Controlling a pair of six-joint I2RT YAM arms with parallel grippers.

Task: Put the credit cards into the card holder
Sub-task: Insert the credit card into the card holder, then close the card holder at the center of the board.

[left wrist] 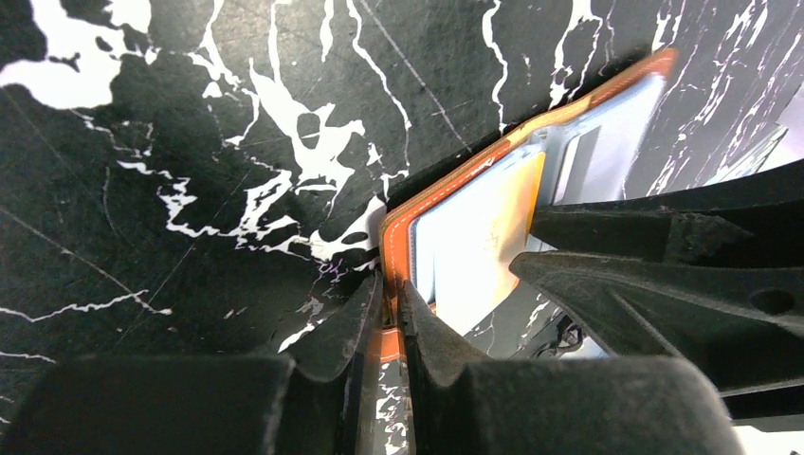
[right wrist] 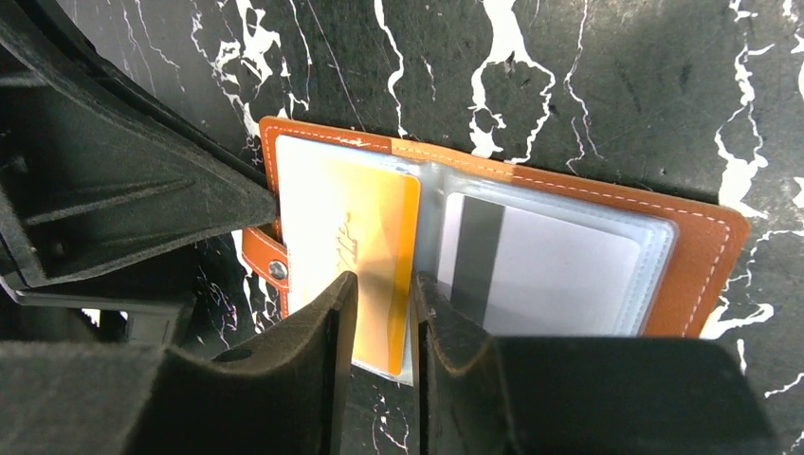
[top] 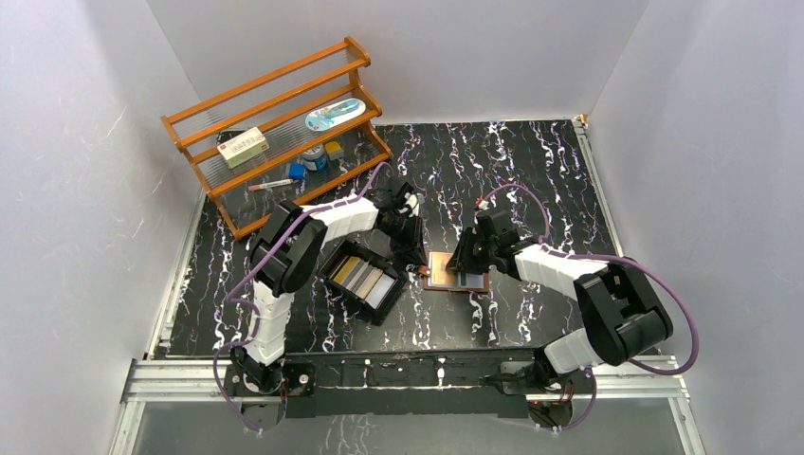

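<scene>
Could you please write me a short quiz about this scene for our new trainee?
1. True or false: the card holder lies open on the table.
2. Which colour of card shows in the sleeve beside the snap? A. orange B. green C. blue
3. Where do the spare cards lie?
Key: 1 true. 2 A, the orange card. 3 In the black tray.
</scene>
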